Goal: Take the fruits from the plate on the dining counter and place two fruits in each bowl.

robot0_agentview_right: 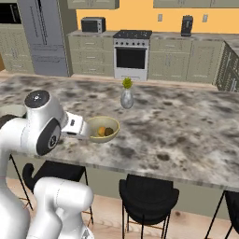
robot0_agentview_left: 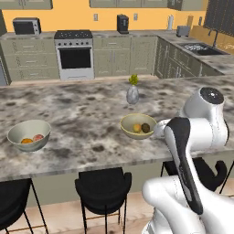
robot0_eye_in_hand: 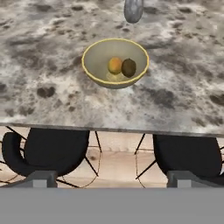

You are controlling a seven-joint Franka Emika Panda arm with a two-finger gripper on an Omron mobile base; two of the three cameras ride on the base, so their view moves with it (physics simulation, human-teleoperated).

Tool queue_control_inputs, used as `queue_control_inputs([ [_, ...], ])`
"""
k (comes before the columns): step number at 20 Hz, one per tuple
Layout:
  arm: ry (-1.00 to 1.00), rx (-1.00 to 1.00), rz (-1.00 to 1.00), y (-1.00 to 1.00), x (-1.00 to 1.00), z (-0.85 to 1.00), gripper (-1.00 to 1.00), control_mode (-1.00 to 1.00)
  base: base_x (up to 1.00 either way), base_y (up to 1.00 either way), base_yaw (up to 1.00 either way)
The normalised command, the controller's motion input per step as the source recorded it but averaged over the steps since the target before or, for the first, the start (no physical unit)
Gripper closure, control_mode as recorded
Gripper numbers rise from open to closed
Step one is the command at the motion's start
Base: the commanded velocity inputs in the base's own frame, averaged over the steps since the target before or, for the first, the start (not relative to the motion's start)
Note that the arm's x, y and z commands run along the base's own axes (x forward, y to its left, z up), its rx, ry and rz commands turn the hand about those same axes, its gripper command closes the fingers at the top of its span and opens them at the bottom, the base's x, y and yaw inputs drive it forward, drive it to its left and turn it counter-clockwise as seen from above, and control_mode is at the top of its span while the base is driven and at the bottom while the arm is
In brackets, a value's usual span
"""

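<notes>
On the counter (robot0_agentview_left: 82,119), seen from the left base view, one beige bowl (robot0_agentview_left: 28,135) is found near the left edge, with an orange fruit (robot0_agentview_left: 27,140) and a pinkish-red fruit (robot0_agentview_left: 38,137) lying side by side in it. Further right, a second bowl (robot0_agentview_left: 138,125) is placed, holding a yellow-orange fruit (robot0_agentview_left: 136,128) and a dark brownish-green fruit (robot0_agentview_left: 146,128), touching. Just behind it a grey vase (robot0_agentview_left: 132,94) is stood. The claw (robot0_eye_in_hand: 112,177) is spread wide, nothing being gripped, with its fingertips (robot0_eye_in_hand: 43,177) held off the counter's near edge, above black stools (robot0_eye_in_hand: 52,151).

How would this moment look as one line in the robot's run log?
gripper: open, holding nothing | near bowl: yellow-orange fruit + dark fruit | far bowl: orange fruit + pinkish-red fruit
</notes>
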Motion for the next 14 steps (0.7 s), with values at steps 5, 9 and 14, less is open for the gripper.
queue_control_inputs([
  [5, -0.4, 0.0, -0.07, -0.04, -0.61, 0.78, -1.0, -1.0, 0.0, 0.0, 0.0],
  [9, -0.3, 0.0, 0.0, -0.07, -0.22, 0.43, -1.0, -1.0, 0.0, 0.0, 0.0],
  [14, -0.16, 0.0, 0.0, -0.08, -0.03, 0.01, -1.0, -1.0, 0.0, 0.0, 0.0],
])
